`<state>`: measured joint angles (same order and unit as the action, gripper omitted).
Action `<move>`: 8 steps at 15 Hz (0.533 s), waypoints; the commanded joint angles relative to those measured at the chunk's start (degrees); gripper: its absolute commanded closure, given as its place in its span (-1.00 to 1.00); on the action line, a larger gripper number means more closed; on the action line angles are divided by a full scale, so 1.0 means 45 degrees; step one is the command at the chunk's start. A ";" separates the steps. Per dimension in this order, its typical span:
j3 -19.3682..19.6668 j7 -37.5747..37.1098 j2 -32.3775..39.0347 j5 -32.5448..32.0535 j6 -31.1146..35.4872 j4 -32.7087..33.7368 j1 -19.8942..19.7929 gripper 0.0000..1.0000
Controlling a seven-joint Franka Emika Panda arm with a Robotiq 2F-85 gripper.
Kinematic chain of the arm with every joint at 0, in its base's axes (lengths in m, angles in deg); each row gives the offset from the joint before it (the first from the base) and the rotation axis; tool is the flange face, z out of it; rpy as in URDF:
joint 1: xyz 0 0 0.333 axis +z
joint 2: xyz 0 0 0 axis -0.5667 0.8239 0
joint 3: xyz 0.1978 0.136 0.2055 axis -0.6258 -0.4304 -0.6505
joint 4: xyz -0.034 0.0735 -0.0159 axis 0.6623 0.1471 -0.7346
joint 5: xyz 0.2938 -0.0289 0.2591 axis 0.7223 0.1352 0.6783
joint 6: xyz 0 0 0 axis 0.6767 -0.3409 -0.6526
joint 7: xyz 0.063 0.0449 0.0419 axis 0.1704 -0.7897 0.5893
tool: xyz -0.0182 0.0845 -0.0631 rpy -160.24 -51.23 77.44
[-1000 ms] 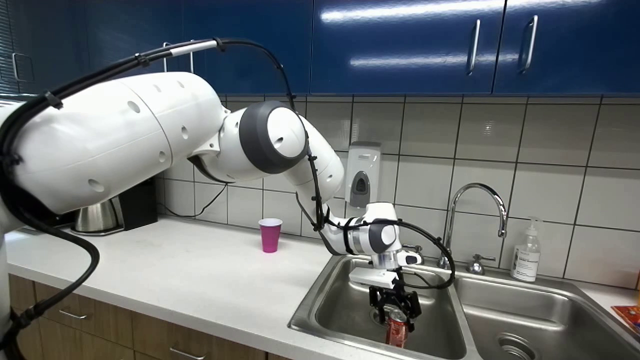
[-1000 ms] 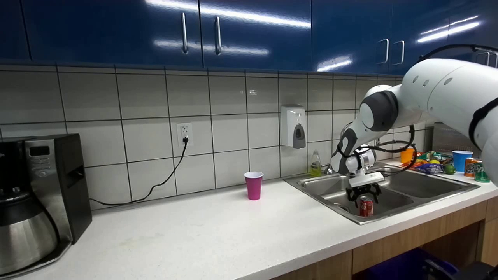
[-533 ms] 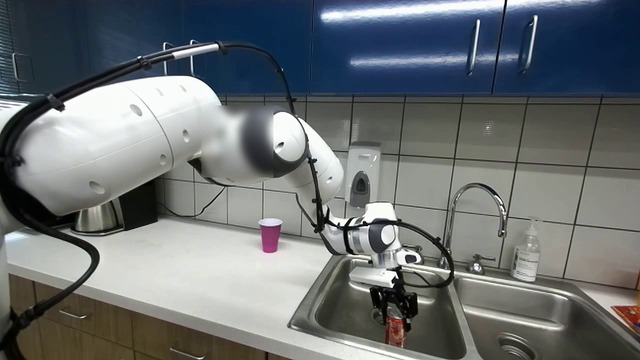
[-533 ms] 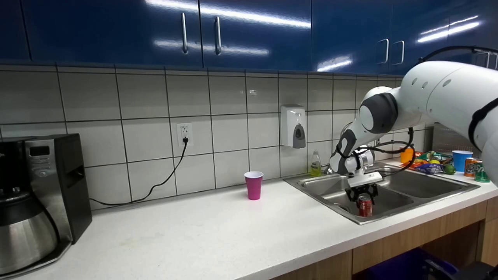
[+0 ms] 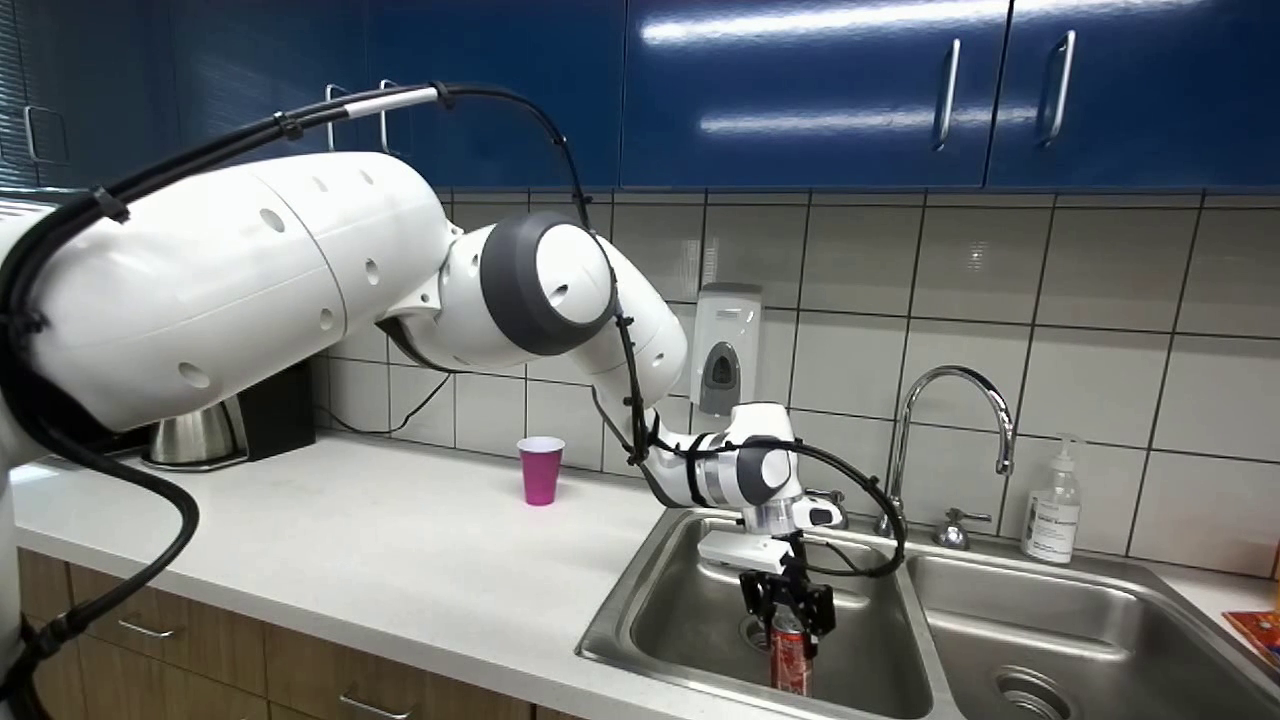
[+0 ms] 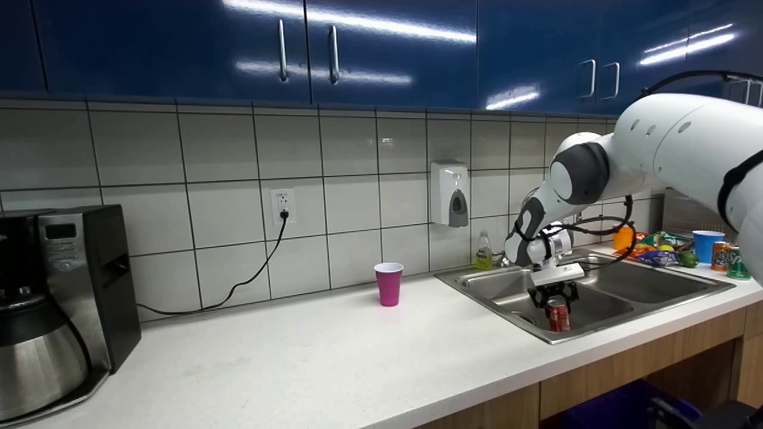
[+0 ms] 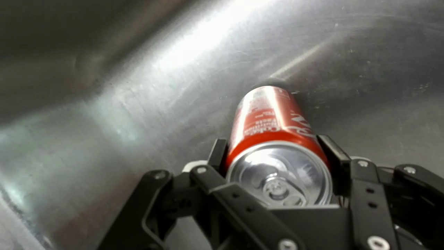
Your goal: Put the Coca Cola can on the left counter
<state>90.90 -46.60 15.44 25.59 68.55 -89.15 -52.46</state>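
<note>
Fingers (image 7: 218,154) of the black jointed gripper (image 7: 275,152) are clamped against both sides of the small red cylindrical Coca Cola can (image 7: 272,121), its silver top uppermost. The can is down inside one basin (image 5: 690,630) of the steel double sink (image 5: 612,630), the one nearer the tapered magenta cup (image 5: 541,478), which stands upright on the long, flat white surface (image 5: 350,545) above light wood drawers (image 5: 205,640).
</note>
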 commanded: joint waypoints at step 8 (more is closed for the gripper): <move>0.0116 -0.0293 -0.1994 0.0017 -0.0409 -0.0974 0.0459 0.18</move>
<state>90.96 -47.11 11.74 25.63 68.35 -89.45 -51.61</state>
